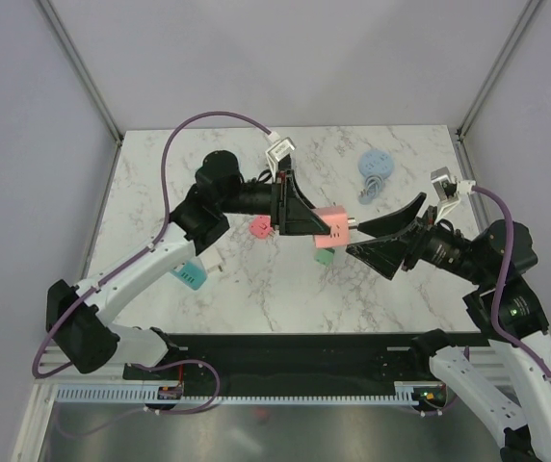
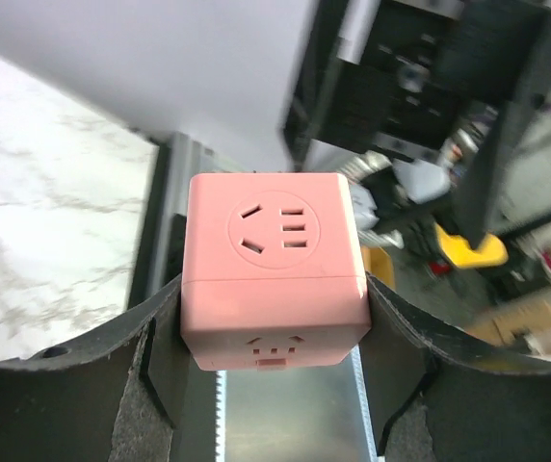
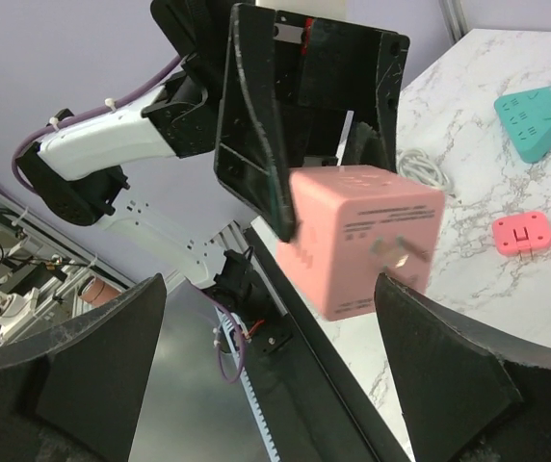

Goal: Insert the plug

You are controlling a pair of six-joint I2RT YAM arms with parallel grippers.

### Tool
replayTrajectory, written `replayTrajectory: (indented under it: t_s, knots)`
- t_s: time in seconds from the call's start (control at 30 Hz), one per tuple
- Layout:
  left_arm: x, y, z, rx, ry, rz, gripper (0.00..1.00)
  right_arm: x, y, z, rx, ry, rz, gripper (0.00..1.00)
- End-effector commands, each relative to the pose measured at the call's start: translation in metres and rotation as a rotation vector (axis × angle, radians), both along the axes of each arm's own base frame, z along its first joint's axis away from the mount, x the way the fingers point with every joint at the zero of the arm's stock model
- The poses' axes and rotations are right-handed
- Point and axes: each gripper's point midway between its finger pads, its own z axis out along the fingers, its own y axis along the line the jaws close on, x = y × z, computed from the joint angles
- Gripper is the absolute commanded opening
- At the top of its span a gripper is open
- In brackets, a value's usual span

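Note:
A pink cube plug hangs above the middle of the table, and my left gripper is shut on its two sides. The left wrist view shows its socket face between my black fingers. Two metal prongs stick out of the pink cube toward my right gripper. That right gripper stands wide open just right of the cube, one finger above the prongs and one below, touching nothing.
On the marble table, a green cube lies under the held plug. A teal power strip and a small pink piece lie left. A blue coiled cable lies at the back right.

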Motion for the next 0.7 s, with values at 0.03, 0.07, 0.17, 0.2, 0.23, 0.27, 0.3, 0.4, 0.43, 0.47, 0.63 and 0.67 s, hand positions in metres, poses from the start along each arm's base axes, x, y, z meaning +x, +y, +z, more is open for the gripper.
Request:
replayTrajectory:
  t_s: [0.03, 0.07, 0.17, 0.2, 0.23, 0.27, 0.3, 0.4, 0.43, 0.47, 0.63, 0.67]
  knots:
    - [0.036, 0.012, 0.007, 0.1, -0.07, 0.291, 0.02, 0.004, -0.003, 0.013, 0.028, -0.007, -0.043, 0.97]
    - [0.046, 0.016, 0.001, 0.138, -0.043, 0.363, 0.02, 0.006, -0.004, 0.011, 0.023, 0.0, -0.051, 0.97]
    - [0.061, 0.026, -0.003, 0.178, -0.012, 0.488, 0.02, 0.012, -0.005, 0.004, 0.013, 0.017, -0.079, 0.97]
    - [0.063, 0.03, -0.009, 0.206, 0.006, 0.514, 0.02, 0.014, -0.005, 0.001, 0.006, 0.027, -0.084, 0.97]
    - [0.067, 0.033, -0.009, 0.215, 0.009, 0.55, 0.02, 0.017, -0.005, -0.001, 0.003, 0.036, -0.092, 0.97]
    - [0.067, 0.035, -0.009, 0.218, 0.007, 0.559, 0.02, 0.018, -0.005, -0.003, 0.001, 0.041, -0.095, 0.96]
    - [0.067, 0.037, -0.011, 0.224, 0.008, 0.565, 0.02, 0.02, -0.005, -0.005, -0.001, 0.047, -0.099, 0.96]
    - [0.065, 0.04, -0.016, 0.243, -0.01, 0.566, 0.02, 0.03, -0.004, -0.013, -0.015, 0.069, -0.123, 0.95]
    - [0.069, 0.044, -0.016, 0.262, -0.03, 0.584, 0.02, 0.032, -0.004, -0.015, -0.019, 0.076, -0.129, 0.95]
    - [0.079, 0.051, -0.02, 0.291, -0.033, 0.636, 0.02, 0.036, -0.004, -0.019, -0.026, 0.091, -0.137, 0.94]
    - [0.129, 0.122, -0.041, 0.479, -0.025, 0.854, 0.02, 0.065, -0.004, -0.052, -0.088, 0.182, -0.211, 0.92]
    - [0.134, 0.133, -0.043, 0.504, -0.023, 0.889, 0.02, 0.071, -0.006, -0.064, -0.117, 0.224, -0.238, 0.91]
